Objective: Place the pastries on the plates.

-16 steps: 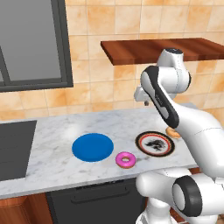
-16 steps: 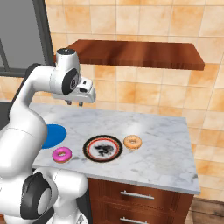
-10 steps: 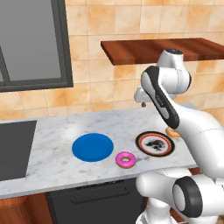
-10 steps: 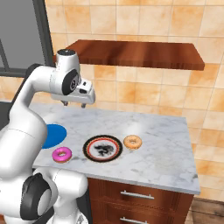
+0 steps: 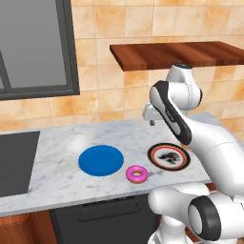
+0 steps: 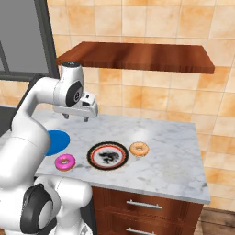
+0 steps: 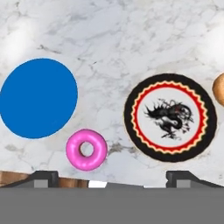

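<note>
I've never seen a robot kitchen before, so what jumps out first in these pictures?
Two round plates lie side by side on the marble counter: a plain bright blue plate and a white plate with a red-black rim and black dragon motif. A small pink-frosted ring donut lies near the counter's front edge between them, and an orange-tan glazed donut lies just beyond the patterned plate. The white arm's tool hangs above, holding nothing.
</note>
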Available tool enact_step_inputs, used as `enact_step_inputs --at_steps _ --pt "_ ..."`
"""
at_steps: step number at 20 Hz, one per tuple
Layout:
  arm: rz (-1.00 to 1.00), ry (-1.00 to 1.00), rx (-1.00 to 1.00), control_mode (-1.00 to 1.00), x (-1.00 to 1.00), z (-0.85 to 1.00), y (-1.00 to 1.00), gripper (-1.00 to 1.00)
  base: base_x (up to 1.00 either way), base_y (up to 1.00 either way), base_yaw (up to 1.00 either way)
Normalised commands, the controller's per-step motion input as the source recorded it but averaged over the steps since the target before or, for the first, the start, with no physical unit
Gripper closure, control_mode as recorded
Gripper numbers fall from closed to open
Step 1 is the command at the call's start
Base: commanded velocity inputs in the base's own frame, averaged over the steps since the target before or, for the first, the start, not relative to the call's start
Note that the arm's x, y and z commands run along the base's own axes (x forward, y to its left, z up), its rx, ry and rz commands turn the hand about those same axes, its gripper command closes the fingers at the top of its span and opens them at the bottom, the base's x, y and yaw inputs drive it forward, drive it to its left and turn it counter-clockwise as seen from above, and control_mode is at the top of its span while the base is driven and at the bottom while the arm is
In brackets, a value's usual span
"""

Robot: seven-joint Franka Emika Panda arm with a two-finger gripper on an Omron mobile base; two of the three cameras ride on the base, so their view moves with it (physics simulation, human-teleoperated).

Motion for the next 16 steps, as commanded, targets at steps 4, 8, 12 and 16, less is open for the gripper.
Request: enact_step_inputs --at_steps 4,8,12,16 --pt "-0.01 0.03 -0.03 -1.00 -0.13 -0.47 0.36 -1.00 0.00 0.00 0.00" --pt "-0.09 0.01 0.00 -1.00 -0.07 -0.22 0.13 -1.00 0.00 0.00 0.00" --pt "-0.09 0.10 0.00 -1.00 0.00 -0.37 0.14 -1.00 0.00 0.00 0.00" --pt "-0.07 0.22 0.00 -1.00 0.00 -0.57 0.08 -1.00 0.00 0.00 0.00"
